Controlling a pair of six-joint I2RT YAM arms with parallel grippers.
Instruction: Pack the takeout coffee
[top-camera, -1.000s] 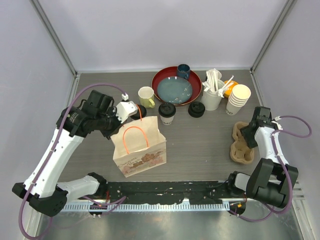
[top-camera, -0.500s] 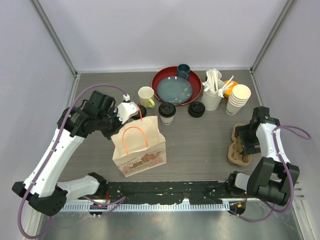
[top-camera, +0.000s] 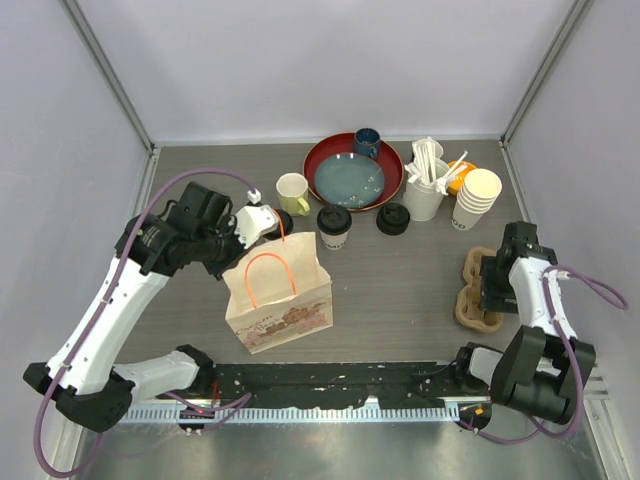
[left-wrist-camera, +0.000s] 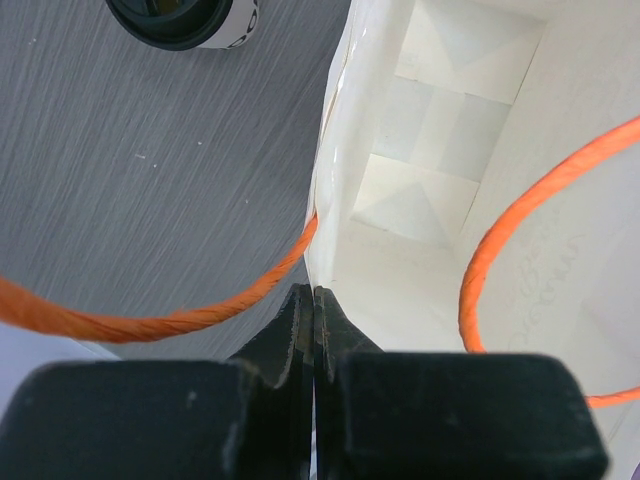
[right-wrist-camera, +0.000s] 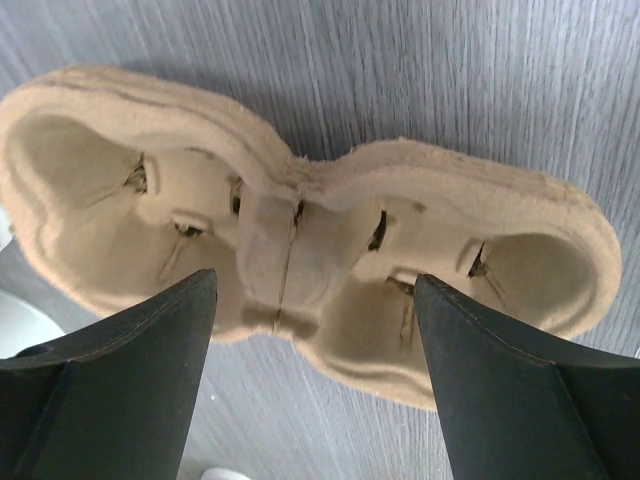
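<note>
One takeout coffee cup with a black lid stands just behind the bag, a loose black lid on either side of it. A black-lidded cup (left-wrist-camera: 185, 18) shows at the top edge of the left wrist view. My left gripper (top-camera: 266, 224) (left-wrist-camera: 308, 295) is shut on the rear left rim of the white paper bag (top-camera: 278, 300) (left-wrist-camera: 440, 170), beside its orange handle (left-wrist-camera: 150, 320). My right gripper (top-camera: 497, 282) (right-wrist-camera: 312, 300) hangs open over the tan pulp cup carrier (top-camera: 477, 292) (right-wrist-camera: 300, 220), a finger on either side of its middle, touching nothing.
A red tray (top-camera: 322, 160) with a blue plate sits at the back, a dark blue cup (top-camera: 366, 142) on it. A pale yellow mug (top-camera: 293, 190) stands left of it. A white holder of straws (top-camera: 425, 188) and a stack of paper cups (top-camera: 476, 200) stand at the back right.
My right gripper has opened wider and drawn a little nearer along the carrier, which shifted slightly. The left arm and the bag have not moved.
</note>
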